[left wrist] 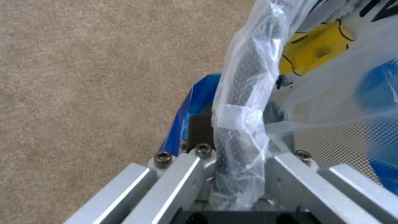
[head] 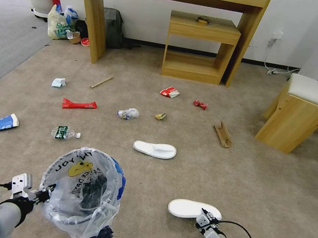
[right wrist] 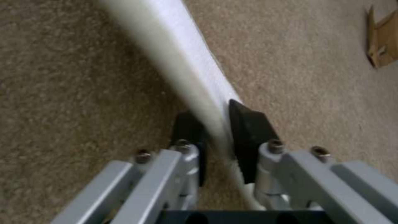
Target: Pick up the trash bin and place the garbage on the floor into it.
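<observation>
Two grippers: left (head: 46, 196) clenched on trash bin (head: 82, 195) rim (bag lettering partly readable), right (head: 203, 217) closing on white slipper (head: 192, 208).

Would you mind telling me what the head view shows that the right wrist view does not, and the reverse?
Head view alone: the left pincer gripping the trash bin by its rim, a second slipper, the paper cup and bottle. Right wrist view alone: the black pads closing on the slipper's edge. Both: the right pincer on the near white slipper, the cardboard strip, the beige floor.
</observation>
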{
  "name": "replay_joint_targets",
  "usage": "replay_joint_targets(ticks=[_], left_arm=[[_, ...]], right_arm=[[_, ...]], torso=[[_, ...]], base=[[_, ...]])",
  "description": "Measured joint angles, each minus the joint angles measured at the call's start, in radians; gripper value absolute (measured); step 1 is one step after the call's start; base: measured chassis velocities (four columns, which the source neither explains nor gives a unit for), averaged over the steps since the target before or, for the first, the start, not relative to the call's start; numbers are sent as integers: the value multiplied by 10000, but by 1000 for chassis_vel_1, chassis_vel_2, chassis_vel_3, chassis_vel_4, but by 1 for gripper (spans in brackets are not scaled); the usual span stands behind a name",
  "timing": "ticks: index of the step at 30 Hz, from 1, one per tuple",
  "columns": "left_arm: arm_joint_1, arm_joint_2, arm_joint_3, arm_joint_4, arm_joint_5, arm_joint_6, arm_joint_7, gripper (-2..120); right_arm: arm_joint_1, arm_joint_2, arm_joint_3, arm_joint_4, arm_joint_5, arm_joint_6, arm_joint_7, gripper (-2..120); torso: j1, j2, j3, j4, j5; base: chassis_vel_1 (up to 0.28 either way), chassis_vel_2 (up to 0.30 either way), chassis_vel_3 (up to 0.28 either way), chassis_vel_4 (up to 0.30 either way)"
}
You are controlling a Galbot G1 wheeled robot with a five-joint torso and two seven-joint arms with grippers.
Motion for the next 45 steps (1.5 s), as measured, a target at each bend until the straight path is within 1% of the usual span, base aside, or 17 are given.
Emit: replay_joint_targets(ticks=[1, 4, 11, 15, 17, 18, 21, 22, 25, 29, 32, 33, 37, 39, 41, 43, 45], left_arm=[[0, 0, 0, 0, 0, 0, 0, 0], [-29, 11, 12, -9, 40, 0, -1, 0], [-58, 28, 20, -9, 95, 0, -2, 0], [-116, 47, 44, -10, 182, 0, -18, 0], [-131, 49, 75, 3, 323, 0, -26, 0], [-131, 49, 75, 3, 323, 0, -26, 0], [-168, 25, 131, 49, 550, 0, -26, 0], [-168, 25, 131, 49, 550, 0, -26, 0], [-209, -4, 199, 91, 697, 0, -26, 0], [-212, -64, 243, 96, 793, 0, -27, 0], [-200, -132, 280, 92, 910, 0, -29, 0], [-200, -132, 280, 92, 910, 0, -29, 0], [-253, -233, 338, 87, 1050, 0, -36, 0], [-257, -249, 338, 87, 1070, 0, -42, 0], [-267, -274, 342, 107, 1107, 0, -44, 0], [-268, -277, 343, 119, 1120, 0, -44, 0], [-255, -263, 342, 192, 1225, 0, -47, 0]], right_arm=[[0, 0, 0, 0, 0, 0, 0, 14], [-110, -4, 184, 209, 192, 19, 59, 3], [-199, -12, 352, 517, 560, -4, 133, 0], [-282, -187, 554, 1299, 1601, -110, 308, 0], [-346, -647, 627, 2547, 2786, -656, 383, 0], [-346, -647, 627, 2547, 2786, -656, 383, 0], [-215, -1284, 610, 4232, 4323, -1401, 269, 0], [-215, -1284, 610, 4232, 4323, -1401, 269, 0], [211, -1697, 442, 5306, 5760, -2067, 162, 0], [725, -2031, 223, 5821, 6551, -2422, -61, 0], [1621, -2673, -538, 6265, 7994, -2572, -501, 0], [1621, -2673, -538, 6265, 7994, -2572, -501, 0], [2860, -3230, -2021, 6512, 10132, -2490, -1015, 0], [3043, -3268, -2266, 6562, 10431, -2523, -1016, 0], [3822, -3290, -3250, 6800, 11531, -2700, -959, 0], [3958, -3276, -3387, 6841, 11702, -2748, -956, 0], [5074, -3107, -4525, 7093, 12869, -3049, -919, 0]], torso=[[0, 0, 0, 0, 0], [-1, 0, 0, 0, 0], [-1, 0, 0, -1, 0], [0, 0, 0, 0, 0], [0, 0, 0, -2, 1], [0, 0, 0, -2, 1], [0, 0, 0, -1, 1], [0, 0, 0, -1, 1], [0, 1, 0, 0, -1], [0, 1, 0, 0, 0], [0, 1, 0, 0, -2], [0, 1, 0, 0, -2], [0, 1, 1, 2, 0], [0, 1, 1, -1, -2], [0, 1, 0, 0, 0], [0, 1, 1, 0, 0], [1, 0, 0, 2, -2]], base=[[0, 0, 0, 0], [0, 0, 0, 0], [0, 0, 0, 0], [0, 0, 0, 0], [0, 0, 0, 0], [0, 0, 0, 0], [0, 0, 0, 0], [0, 0, 0, 0], [0, 0, 0, 0], [0, 0, 0, 0], [0, 0, 0, 0], [0, 0, 0, 0], [0, 0, 0, 0], [0, 0, 0, 0], [0, 0, 0, 0], [0, 0, 0, 0], [0, 0, 0, 0]])
